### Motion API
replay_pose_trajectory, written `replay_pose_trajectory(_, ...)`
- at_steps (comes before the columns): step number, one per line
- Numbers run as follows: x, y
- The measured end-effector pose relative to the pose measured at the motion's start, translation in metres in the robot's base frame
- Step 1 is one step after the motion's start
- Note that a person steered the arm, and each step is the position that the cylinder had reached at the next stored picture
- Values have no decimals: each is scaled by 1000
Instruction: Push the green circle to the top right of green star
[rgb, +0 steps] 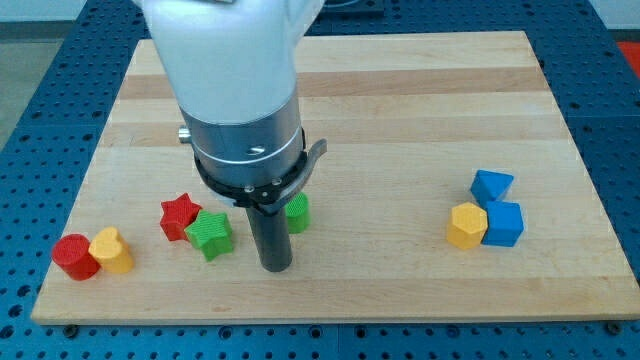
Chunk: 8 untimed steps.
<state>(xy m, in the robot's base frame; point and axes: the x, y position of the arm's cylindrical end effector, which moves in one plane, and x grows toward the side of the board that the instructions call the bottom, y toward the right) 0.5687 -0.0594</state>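
Observation:
The green star (211, 234) lies on the wooden board (400, 120) at the lower left, touching the red star (179, 216) on its left. The green circle (297, 212) sits to the star's right and slightly higher, partly hidden behind my rod. My tip (274, 267) rests on the board between the two green blocks, just below and left of the green circle and right of the green star. The arm's white and grey body hides the board above them.
A red circle (75, 257) and a yellow block (112, 250) touch at the lower left edge. At the right, a yellow hexagon block (466, 225), a blue cube (503, 224) and another blue block (492, 185) cluster together.

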Motion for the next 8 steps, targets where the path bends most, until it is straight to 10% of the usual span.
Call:
replay_pose_trajectory(3, -67, 28)
replay_pose_trajectory(8, -60, -43)
